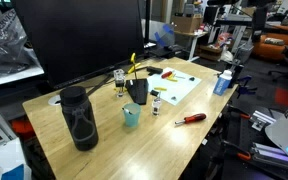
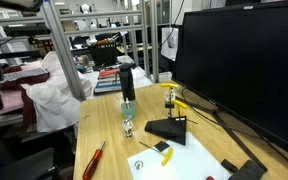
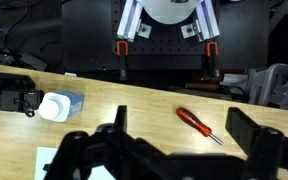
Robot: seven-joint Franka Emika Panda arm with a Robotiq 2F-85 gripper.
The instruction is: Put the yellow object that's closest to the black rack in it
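The black rack (image 1: 137, 93) stands mid-table next to a teal cup (image 1: 131, 116); it also shows in an exterior view (image 2: 167, 128). A thin yellow stick (image 1: 134, 66) pokes up out of the rack, tilted, and shows in both exterior views (image 2: 172, 98). My gripper (image 3: 179, 140) is open and empty in the wrist view, well away from the rack. It hangs above the table near a red-handled screwdriver (image 3: 199, 123). The rack and stick are out of the wrist view.
A tall black bottle (image 1: 79, 118) stands near the teal cup. A white board (image 1: 182, 86) carries another yellow piece (image 2: 165, 151). The screwdriver (image 1: 191, 119) lies near the table edge. A blue-and-white bottle (image 3: 56, 106) and a big monitor (image 1: 84, 35) are also here.
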